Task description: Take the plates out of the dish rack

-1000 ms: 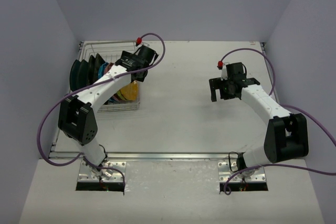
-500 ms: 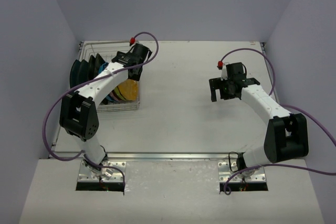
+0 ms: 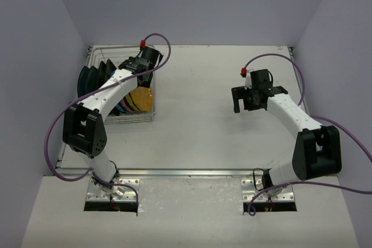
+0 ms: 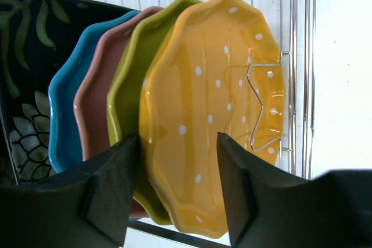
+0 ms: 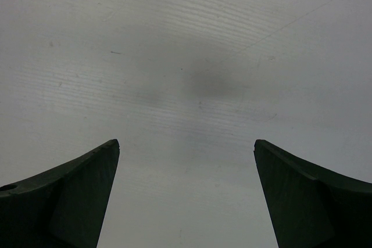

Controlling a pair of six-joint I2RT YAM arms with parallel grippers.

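Note:
The dish rack [image 3: 131, 119] stands at the table's back left with several plates upright in it. In the left wrist view the nearest is an orange white-dotted plate [image 4: 215, 85]. Behind it come a yellow-green plate [image 4: 129, 79], a dusty pink one [image 4: 93, 103], a blue one [image 4: 61, 114] and a black leaf-patterned one [image 4: 29, 56]. My left gripper [image 4: 177, 137] straddles the orange plate's lower rim, one finger behind it and one in front. The jaws are partly apart and I see no firm clamp. My right gripper [image 3: 243, 106] hovers open over bare table, holding nothing [image 5: 186, 143].
The rack's wire side [image 4: 293, 56] runs just right of the orange plate, and a bent wire tine [image 4: 258, 108] crosses its face. Dark teal plates [image 3: 86, 82] fill the rack's left end. Walls close in the table at the back and both sides.
My left gripper has moved only slightly over the rack, and its jaws have narrowed. The right arm has not moved.

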